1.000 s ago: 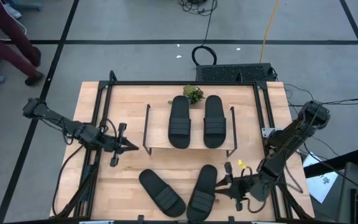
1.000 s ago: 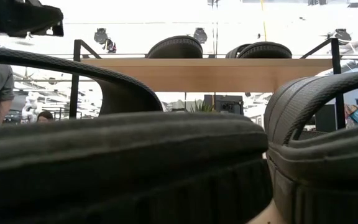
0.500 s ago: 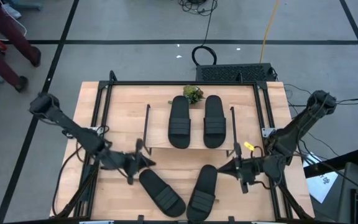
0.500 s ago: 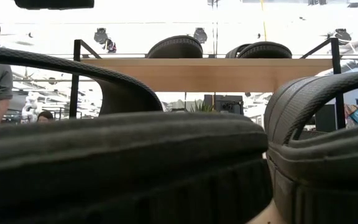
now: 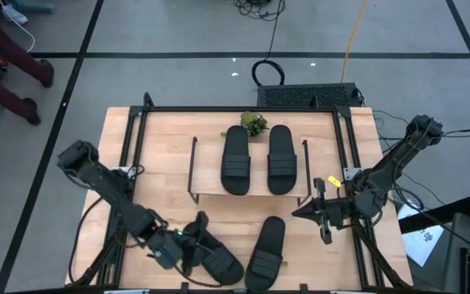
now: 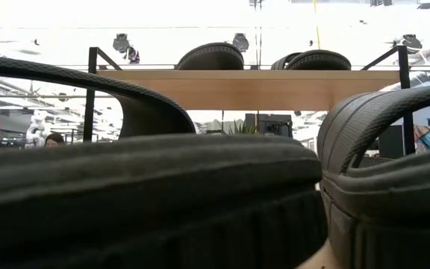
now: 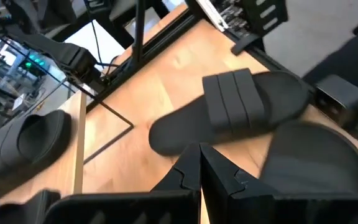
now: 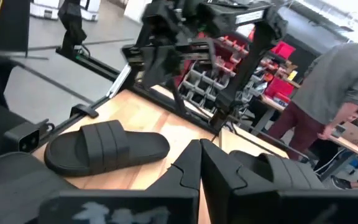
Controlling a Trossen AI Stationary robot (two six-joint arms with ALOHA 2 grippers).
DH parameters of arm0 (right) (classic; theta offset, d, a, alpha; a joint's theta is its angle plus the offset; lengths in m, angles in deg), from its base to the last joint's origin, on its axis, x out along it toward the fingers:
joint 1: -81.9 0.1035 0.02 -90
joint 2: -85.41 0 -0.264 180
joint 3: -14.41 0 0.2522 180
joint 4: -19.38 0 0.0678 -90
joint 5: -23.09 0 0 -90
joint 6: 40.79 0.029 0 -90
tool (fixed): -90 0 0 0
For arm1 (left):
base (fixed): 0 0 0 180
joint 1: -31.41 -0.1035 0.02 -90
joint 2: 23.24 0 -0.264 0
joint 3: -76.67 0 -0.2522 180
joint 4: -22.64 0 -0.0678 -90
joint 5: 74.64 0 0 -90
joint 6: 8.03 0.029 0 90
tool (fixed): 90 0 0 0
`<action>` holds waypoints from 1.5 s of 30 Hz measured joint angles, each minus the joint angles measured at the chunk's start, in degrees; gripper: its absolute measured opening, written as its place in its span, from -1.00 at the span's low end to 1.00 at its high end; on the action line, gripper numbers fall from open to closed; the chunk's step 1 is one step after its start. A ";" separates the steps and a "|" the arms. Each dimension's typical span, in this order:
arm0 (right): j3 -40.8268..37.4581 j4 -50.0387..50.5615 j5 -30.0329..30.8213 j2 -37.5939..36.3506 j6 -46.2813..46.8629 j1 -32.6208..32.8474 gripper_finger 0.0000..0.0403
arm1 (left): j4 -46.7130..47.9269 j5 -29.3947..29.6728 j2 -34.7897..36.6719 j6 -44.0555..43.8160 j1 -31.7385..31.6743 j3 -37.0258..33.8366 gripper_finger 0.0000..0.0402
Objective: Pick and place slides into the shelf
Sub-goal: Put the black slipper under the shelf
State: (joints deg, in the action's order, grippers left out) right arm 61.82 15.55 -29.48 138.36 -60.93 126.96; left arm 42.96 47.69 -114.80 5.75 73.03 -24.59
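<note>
Two black slides (image 5: 235, 160) (image 5: 281, 159) lie sole-down on the shelf's wood top board (image 5: 247, 186); the low view shows them above the board (image 6: 252, 88). Two more slides lie on the table near its near edge: the left one (image 5: 217, 258) and the right one (image 5: 268, 247). They fill the low view (image 6: 148, 194) (image 6: 394, 179). My left gripper (image 5: 196, 239) (image 7: 201, 163) is shut and sits over the left slide's far end; touch does not show. My right gripper (image 5: 299, 212) (image 8: 201, 158) is shut, beside the shelf's right wire side, just right of the right slide's heel.
A small green plant (image 5: 254, 123) sits behind the shelf. The table's black frame rails (image 5: 129, 147) run along both sides. Bare wood (image 5: 157, 155) lies left of the shelf. A person in a grey shirt (image 8: 337, 81) stands beyond the table, past the far left corner (image 5: 6, 82).
My left gripper has swung from beside the shelf's left side toward the near edge and to the right, ending over the left slide. My right gripper has moved from beside the right slide toward the far edge, up beside the shelf's right side. No slide has moved.
</note>
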 joint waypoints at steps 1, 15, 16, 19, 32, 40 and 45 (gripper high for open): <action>-0.94 -0.93 0.00 -0.80 -0.23 0.02 -1.00 | -0.09 0.44 -1.86 0.04 -0.25 1.52 -1.00; -6.10 -4.07 0.00 -7.75 -0.24 0.02 -1.00 | -0.43 3.90 -25.83 2.32 -2.42 22.07 -0.79; -6.23 -4.14 0.00 -7.79 -0.21 0.02 -1.00 | -0.45 3.85 -26.97 1.61 -2.40 23.76 -0.74; -6.70 -4.21 0.00 -7.74 0.06 0.02 -1.00 | 0.62 3.72 -29.88 -0.04 -2.44 28.04 -0.59; -7.03 -6.42 0.00 -8.95 -0.01 0.02 -1.00 | 4.14 -3.78 -39.64 -8.09 -3.38 42.33 0.20; -7.03 -5.86 0.00 -9.43 -0.18 0.02 -1.00 | 4.05 -8.15 -44.78 -6.68 -4.15 44.34 0.49; -7.02 -6.27 0.00 -9.47 -1.75 0.02 -1.00 | 5.47 -2.66 -45.32 -6.45 -4.00 44.57 0.53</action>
State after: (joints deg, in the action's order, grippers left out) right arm 54.79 9.29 -29.48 128.89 -62.68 126.98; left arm 48.43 45.03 -160.12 -0.70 69.04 19.98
